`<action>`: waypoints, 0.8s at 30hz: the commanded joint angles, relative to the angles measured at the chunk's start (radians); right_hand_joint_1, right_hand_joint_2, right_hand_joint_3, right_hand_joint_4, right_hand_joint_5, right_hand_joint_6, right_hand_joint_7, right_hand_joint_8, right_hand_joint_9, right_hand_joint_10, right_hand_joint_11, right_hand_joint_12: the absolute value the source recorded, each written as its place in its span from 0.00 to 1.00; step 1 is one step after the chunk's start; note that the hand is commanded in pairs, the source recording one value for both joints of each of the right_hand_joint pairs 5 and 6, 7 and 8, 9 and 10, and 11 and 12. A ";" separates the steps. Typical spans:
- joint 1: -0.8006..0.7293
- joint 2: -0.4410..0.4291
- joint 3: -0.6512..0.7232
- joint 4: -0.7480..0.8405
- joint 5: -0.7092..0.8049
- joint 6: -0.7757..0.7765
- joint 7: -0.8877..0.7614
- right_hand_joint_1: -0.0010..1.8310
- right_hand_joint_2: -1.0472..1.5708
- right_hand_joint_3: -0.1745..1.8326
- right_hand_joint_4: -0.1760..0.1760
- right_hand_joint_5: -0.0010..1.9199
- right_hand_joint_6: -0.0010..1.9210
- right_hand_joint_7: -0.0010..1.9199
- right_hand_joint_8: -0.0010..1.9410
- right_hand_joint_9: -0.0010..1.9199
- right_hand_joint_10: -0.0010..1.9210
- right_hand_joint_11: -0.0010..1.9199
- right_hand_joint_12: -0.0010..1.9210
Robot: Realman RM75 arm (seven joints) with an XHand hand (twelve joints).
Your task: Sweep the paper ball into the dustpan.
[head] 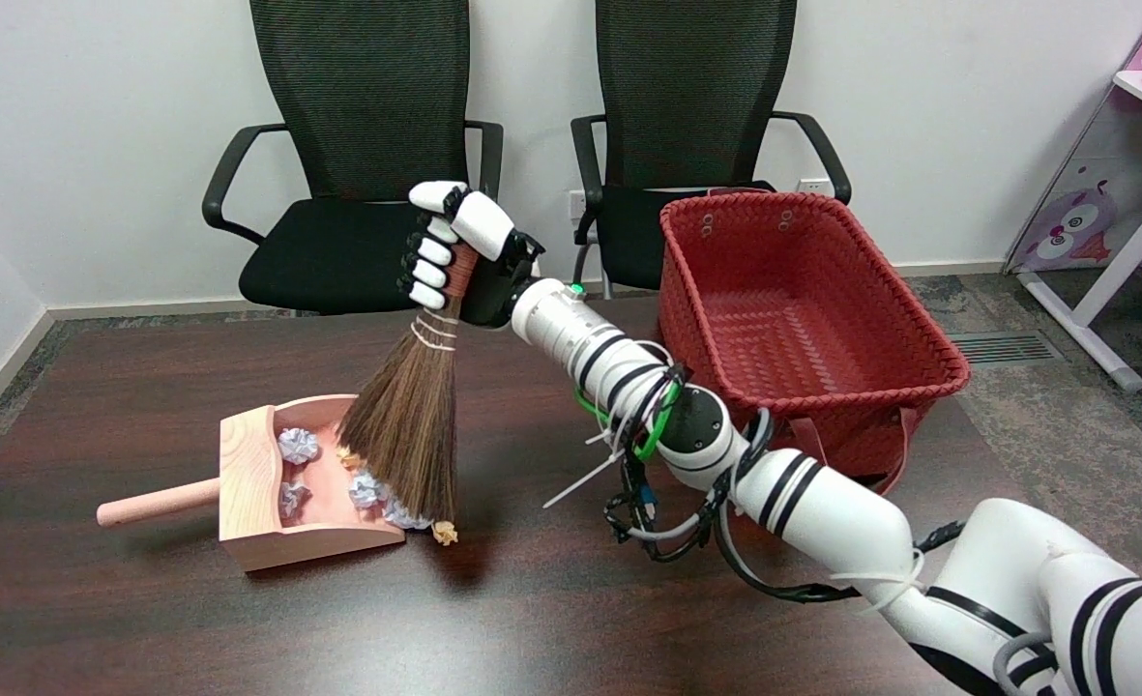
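Item: right hand (pixel 459 249), black and white, wrapped around the handle of a small straw broom (pixel 408 420), fingers curled tight on the bound top. Broom hung tilted, bristles fanning down to the mouth of the dustpan.

Item: wooden dustpan (pixel 249 483), pale, with a round handle pointing to the picture's left, lying flat on the dark brown worktop (pixel 145 599). Its open side faced the bristles.

Item: paper balls, white, crumpled. 1 lay inside at the back of the pan (pixel 298 445), another lower down near the side wall (pixel 292 497), and more sat at the open edge against the bristle tips (pixel 367 488). A small yellowish scrap (pixel 446 532) rested on the worktop just beside the broom's lowest bristles, outside the pan.

Item: red woven basket (pixel 803 309), on the worktop behind the right arm.

Item: 2 black mesh office chairs (pixel 367 116), beyond the worktop's far edge, against a white wall.
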 commanded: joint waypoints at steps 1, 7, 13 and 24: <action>-0.032 0.062 -0.008 -0.172 -0.176 -0.072 -0.048 0.47 0.98 0.57 0.53 1.00 1.00 1.00 0.99 1.00 1.00 1.00 1.00; -0.127 0.056 0.051 -0.292 -0.252 -0.086 -0.337 0.48 0.97 0.63 0.57 1.00 1.00 1.00 0.99 1.00 1.00 1.00 1.00; -0.253 0.006 0.150 -0.370 -0.386 -0.070 -0.419 0.47 0.96 0.80 0.68 1.00 1.00 1.00 0.99 1.00 1.00 1.00 1.00; -0.402 -0.011 0.176 -0.483 -0.509 -0.251 -0.584 0.46 0.98 0.98 1.00 1.00 1.00 1.00 0.99 1.00 1.00 1.00 1.00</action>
